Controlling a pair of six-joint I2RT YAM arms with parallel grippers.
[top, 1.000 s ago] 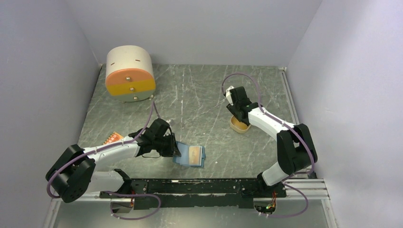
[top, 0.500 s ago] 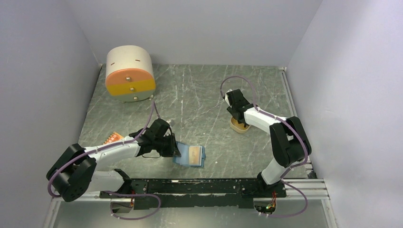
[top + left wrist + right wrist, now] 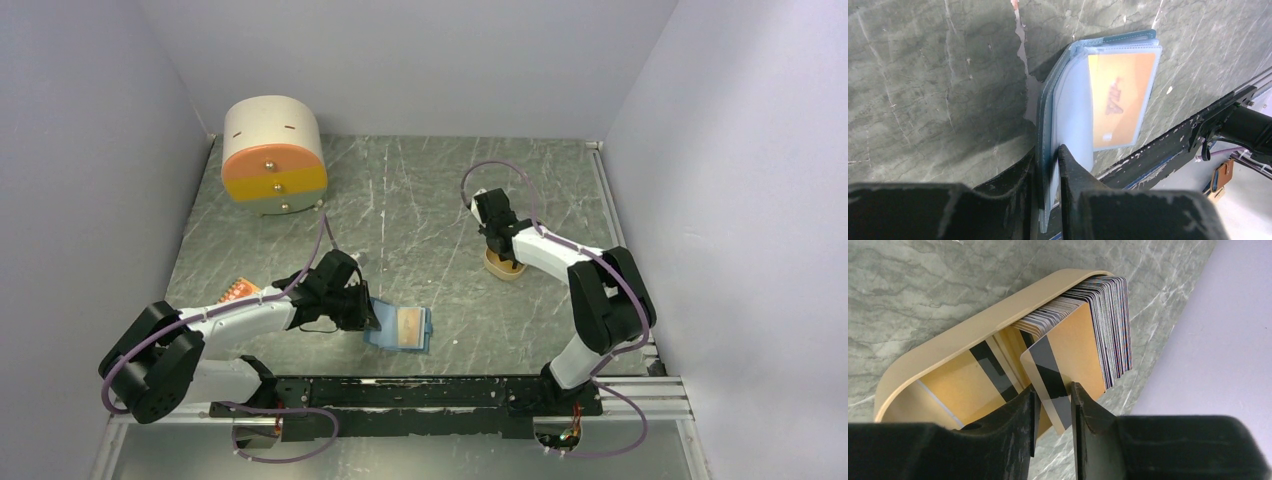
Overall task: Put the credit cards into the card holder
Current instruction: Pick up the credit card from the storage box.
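Observation:
The card holder [image 3: 405, 328], a blue wallet, lies open on the table near the front edge. An orange-yellow credit card [image 3: 1118, 100] shows inside its clear sleeve. My left gripper [image 3: 1048, 160] is nearly shut on the left flap of the card holder [image 3: 1048, 115] and holds that flap upright. At the right, a tan oval tray [image 3: 973, 325] holds a standing stack of several credit cards [image 3: 1108, 305]. One striped card [image 3: 1050, 375] leans out of the stack. My right gripper [image 3: 1054, 400] straddles its lower corner, jaws narrow but still apart. From above, the right gripper [image 3: 497, 248] is at the tray [image 3: 503, 266].
A cream and orange drawer unit [image 3: 272, 158] stands at the back left. A small orange item [image 3: 240, 290] lies beside the left arm. A black rail [image 3: 400, 392] runs along the near edge. Walls close in on the left, back and right.
The right arm folded in and its gripper shifted slightly left over the tray, with its jaws narrowing round a card. The left gripper and the card holder kept still.

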